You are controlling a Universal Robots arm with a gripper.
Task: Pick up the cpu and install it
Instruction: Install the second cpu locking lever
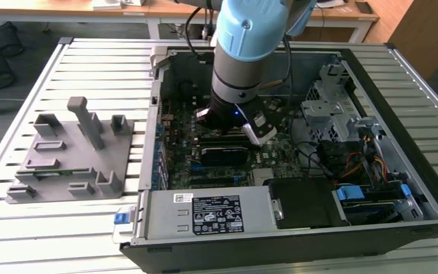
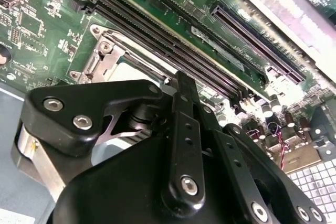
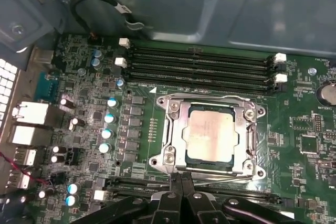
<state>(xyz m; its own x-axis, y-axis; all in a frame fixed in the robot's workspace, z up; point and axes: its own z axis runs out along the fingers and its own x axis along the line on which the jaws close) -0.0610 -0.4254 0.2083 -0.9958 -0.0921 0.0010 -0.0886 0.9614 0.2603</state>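
The cpu (image 3: 209, 135), a flat square chip with a silver-grey top, lies inside the metal socket frame (image 3: 176, 129) on the green motherboard (image 3: 131, 145). A wire lever (image 3: 226, 176) runs along the frame's near side. My gripper (image 3: 181, 178) hangs just beside that side of the socket, its two black fingers pressed together with nothing between them. In the second wrist view the gripper (image 2: 181, 85) stands over the socket frame (image 2: 102, 56). In the exterior view the arm (image 1: 238, 85) reaches down into the open computer case (image 1: 166, 63).
Black memory slots (image 3: 199, 64) run along the far side of the socket. A black cable (image 3: 100, 3) loops near the case wall. A black rectangular module (image 1: 223, 154), power supply (image 1: 203, 211) and drive cage (image 1: 333, 97) crowd the case. A grey fixture (image 1: 74, 154) stands on the slatted table.
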